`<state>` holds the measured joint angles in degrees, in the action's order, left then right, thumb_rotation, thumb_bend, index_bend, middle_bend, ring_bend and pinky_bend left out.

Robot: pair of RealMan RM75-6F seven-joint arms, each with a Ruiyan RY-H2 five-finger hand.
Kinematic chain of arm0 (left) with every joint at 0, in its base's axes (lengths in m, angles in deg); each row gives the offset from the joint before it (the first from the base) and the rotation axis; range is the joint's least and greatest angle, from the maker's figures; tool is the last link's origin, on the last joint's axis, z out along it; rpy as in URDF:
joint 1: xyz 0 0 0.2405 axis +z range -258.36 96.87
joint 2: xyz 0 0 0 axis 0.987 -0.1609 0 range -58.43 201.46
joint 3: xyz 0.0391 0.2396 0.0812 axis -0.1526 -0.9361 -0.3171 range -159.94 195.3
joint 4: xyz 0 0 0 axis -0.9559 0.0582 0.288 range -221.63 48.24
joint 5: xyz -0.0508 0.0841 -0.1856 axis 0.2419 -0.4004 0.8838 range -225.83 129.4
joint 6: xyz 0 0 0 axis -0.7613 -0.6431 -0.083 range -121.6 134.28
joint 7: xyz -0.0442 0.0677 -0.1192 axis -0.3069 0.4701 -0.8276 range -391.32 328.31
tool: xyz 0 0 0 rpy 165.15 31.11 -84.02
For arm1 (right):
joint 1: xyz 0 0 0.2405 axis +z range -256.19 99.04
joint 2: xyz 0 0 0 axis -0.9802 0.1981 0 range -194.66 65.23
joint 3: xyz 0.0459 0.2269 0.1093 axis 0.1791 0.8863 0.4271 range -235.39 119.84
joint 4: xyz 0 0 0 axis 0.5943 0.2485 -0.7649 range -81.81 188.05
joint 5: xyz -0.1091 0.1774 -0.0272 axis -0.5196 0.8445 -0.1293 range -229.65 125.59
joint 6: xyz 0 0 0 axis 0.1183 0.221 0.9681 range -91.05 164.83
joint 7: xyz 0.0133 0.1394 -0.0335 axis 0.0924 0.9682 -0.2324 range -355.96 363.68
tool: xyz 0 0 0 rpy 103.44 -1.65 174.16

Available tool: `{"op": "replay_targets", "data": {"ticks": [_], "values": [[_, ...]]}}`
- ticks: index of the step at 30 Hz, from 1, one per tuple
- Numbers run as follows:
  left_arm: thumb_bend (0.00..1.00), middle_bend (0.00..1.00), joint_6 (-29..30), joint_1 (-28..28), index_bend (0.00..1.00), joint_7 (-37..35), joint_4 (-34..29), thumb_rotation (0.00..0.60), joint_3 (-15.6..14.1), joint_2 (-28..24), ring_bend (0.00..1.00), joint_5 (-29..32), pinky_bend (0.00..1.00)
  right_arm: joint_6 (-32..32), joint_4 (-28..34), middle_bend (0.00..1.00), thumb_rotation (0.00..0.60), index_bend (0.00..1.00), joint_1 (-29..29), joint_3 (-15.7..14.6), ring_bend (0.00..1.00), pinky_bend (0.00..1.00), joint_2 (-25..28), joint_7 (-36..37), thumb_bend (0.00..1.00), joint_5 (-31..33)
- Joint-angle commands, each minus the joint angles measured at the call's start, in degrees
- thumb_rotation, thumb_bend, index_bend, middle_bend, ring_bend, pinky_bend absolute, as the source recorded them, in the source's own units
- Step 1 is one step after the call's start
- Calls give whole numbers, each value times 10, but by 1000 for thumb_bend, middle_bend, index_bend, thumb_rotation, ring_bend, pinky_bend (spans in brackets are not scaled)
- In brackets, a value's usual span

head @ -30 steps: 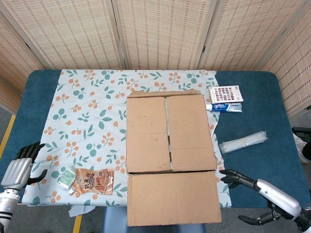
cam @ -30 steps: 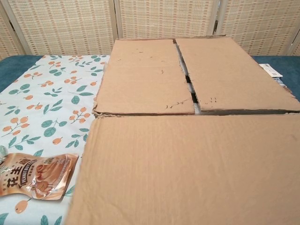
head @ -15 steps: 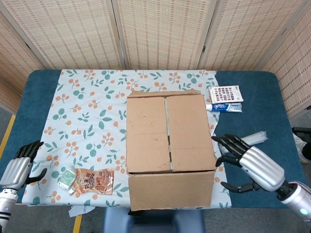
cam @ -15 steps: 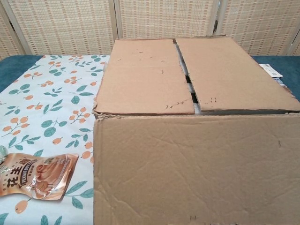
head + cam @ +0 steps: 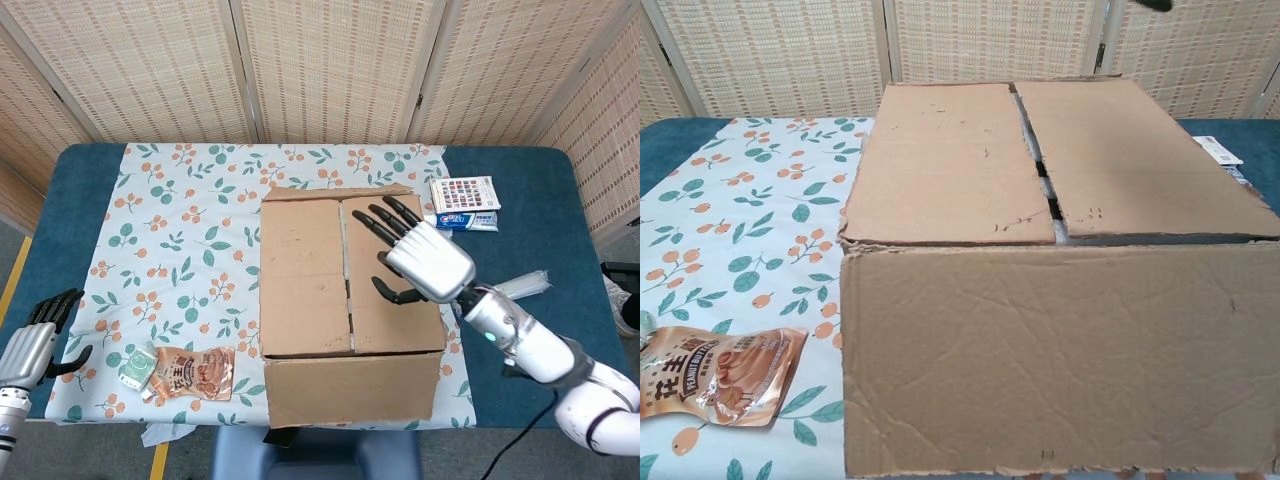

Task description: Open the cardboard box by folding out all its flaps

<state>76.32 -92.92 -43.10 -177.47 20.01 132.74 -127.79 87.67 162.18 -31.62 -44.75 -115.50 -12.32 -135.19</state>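
I am hovering my right hand [image 5: 425, 262], fingers spread and holding nothing, over the cardboard box [image 5: 345, 290]; clumsy prying risks tearing its right top flap [image 5: 390, 270].

Head view: high, looking steeply down on whole table [image 5: 520, 200], far off. Chest view: low, near table edge, facing forward, close. Both share the box [image 5: 350, 290] [image 5: 1060, 300] and snack pouch [image 5: 195, 373] [image 5: 715, 388].
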Motion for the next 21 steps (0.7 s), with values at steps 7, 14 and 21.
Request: {"op": "replay_targets", "data": {"ticks": [7, 14, 21], "values": [[420, 82, 4, 3, 0, -23, 5, 600, -1, -5, 13, -5, 0, -49, -93, 34, 133, 616, 55, 0, 10, 0, -104, 5, 593, 15], [420, 82, 8, 6, 0, -35, 7, 600, 0, -8, 13, -5, 0, -66, -157, 19, 133, 571, 74, -12, 0, 0, -159, 37, 592, 10], [420, 82, 6, 5, 0, -43, 10, 600, -1, -9, 13, -6, 0, -77, -216, 8, 132, 521, 95, -17, 0, 0, -208, 73, 593, 1]]}}
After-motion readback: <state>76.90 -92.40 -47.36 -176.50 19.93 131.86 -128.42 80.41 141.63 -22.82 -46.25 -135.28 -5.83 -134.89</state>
